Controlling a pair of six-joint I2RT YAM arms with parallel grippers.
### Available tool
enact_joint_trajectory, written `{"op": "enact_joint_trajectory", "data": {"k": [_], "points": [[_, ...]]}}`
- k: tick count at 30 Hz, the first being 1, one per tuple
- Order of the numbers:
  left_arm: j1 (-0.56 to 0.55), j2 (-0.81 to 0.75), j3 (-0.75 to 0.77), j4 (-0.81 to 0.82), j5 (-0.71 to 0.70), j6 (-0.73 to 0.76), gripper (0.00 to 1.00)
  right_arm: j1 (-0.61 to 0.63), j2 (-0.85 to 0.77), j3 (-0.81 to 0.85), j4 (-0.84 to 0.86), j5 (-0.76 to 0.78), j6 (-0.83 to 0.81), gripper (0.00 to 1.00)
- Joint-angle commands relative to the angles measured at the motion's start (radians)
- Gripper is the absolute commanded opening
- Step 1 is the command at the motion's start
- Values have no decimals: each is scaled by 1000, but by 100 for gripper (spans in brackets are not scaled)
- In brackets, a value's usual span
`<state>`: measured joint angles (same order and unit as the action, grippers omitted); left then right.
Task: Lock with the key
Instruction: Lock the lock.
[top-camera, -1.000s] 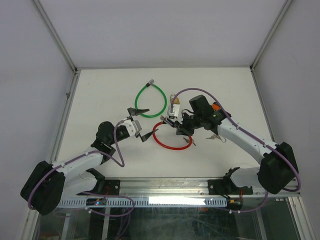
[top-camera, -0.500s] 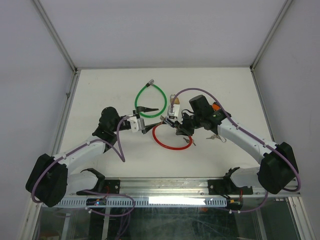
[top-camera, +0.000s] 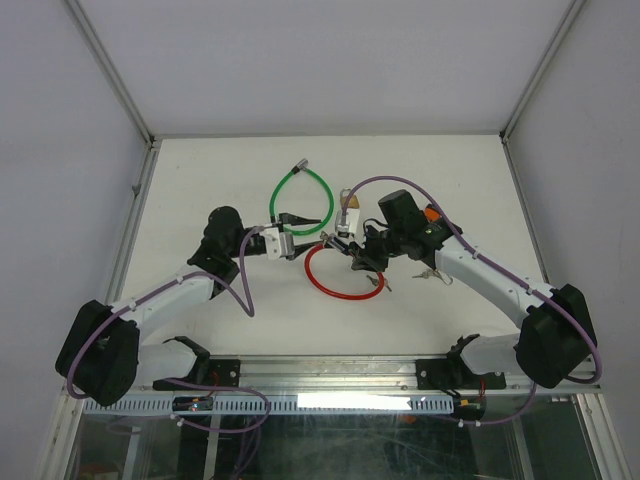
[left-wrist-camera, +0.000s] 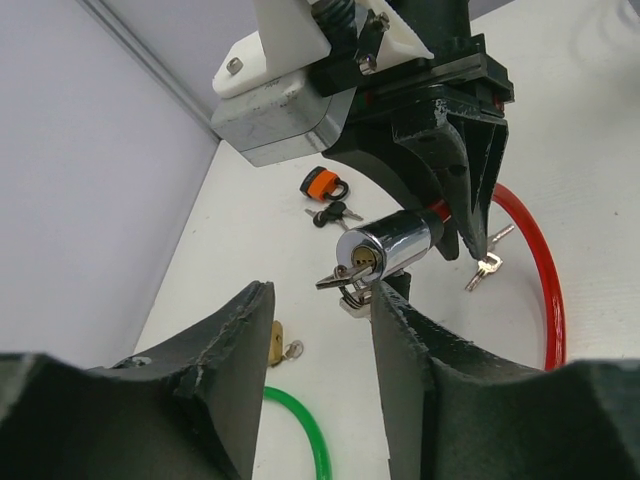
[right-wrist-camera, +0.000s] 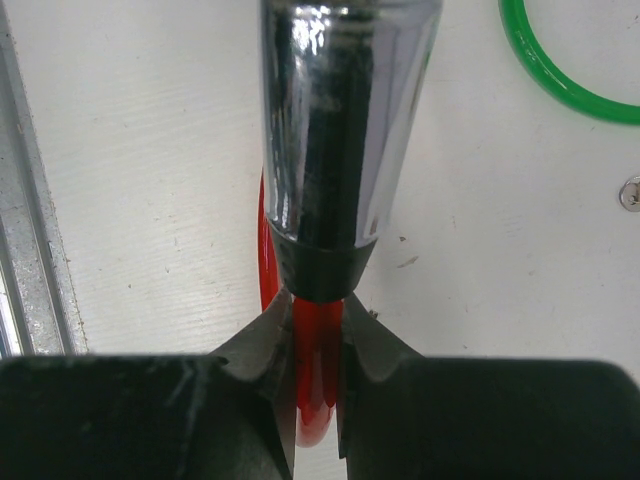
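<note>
My right gripper (top-camera: 352, 255) is shut on the red cable (right-wrist-camera: 318, 370) just behind the lock's chrome cylinder (right-wrist-camera: 345, 110), holding it above the table. The key (left-wrist-camera: 340, 277) sticks out of the keyhole in the cylinder's face (left-wrist-camera: 385, 250), with a key ring hanging under it. My left gripper (left-wrist-camera: 322, 295) faces that end with its jaws partly apart. The key sits just beyond the fingertips, close to the right finger (left-wrist-camera: 400, 330), and nothing is pinched. From above, the left gripper (top-camera: 306, 238) is right beside the cylinder (top-camera: 335, 243), and the red loop (top-camera: 340, 292) lies below.
A green cable lock (top-camera: 302, 200) lies behind the left gripper. A brass padlock (left-wrist-camera: 273, 342) with a key rests by it. An orange padlock (left-wrist-camera: 322, 183) and loose keys (left-wrist-camera: 335, 213) lie to the right. More keys (left-wrist-camera: 485, 265) lie by the red loop.
The left arm has swung its gripper up and right to the key end of the cylinder, and its jaws have narrowed. The right arm has held still.
</note>
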<state>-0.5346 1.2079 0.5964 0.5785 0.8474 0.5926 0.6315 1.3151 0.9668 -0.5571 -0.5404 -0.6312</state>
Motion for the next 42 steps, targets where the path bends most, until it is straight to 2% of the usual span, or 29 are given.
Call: {"op": "enact_joint_trajectory", "data": {"k": [1,6,19,27,31,36,40,42], "points": [[10,14,56,-8,55,33,42,-1,3,14,-3,-22,-21,0],[10,23,68,-35,76,34,30,0,2,12,-3,-21,-21,0],[11,-4,61,-79,116,30,15,-1,6,12,-3,-18,-22,0],[12,-32,52,-124,119,4,9,0,6,12,-4,-20,-22,0],[13,-42,53,-150,144,-23,12,-1,9,13,-4,-23,-22,0],[11,-34,65,-171,156,-25,34,-1,12,15,-6,-27,-22,0],[10,-24,73,-171,153,-10,43,0,15,16,-6,-30,-21,0],[10,-20,78,-170,151,-6,45,0,17,17,-7,-29,-21,0]]}}
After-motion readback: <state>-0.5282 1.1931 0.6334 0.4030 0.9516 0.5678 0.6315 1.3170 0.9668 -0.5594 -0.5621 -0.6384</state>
